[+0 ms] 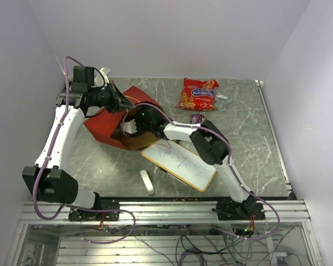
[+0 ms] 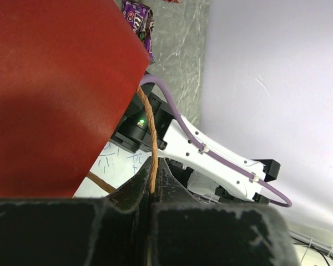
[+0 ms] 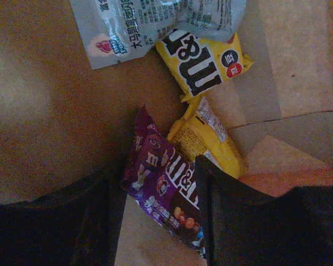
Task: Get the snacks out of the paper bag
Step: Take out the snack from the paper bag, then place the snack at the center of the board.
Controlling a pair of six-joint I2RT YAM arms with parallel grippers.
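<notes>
Inside paper bag (image 3: 44, 111), unseen overhead: purple pack (image 3: 161, 183) between right jaws

1. A robotics lab test cell: a left arm (image 1: 58, 138) and a right arm (image 1: 211, 147) are bolted to an aluminium rail (image 1: 166, 208).
2. Plain white walls (image 1: 172, 33) enclose the grey marbled tabletop (image 1: 244, 144).
3. Loose cables (image 1: 200, 244) hang below.

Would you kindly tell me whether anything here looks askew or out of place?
The bag is not upright: it lies tipped over on the table, mouth toward the whiteboard, while the left gripper pinches its twine handle. The whiteboard itself sits at a slant. Nothing looks spilled or torn.
</notes>
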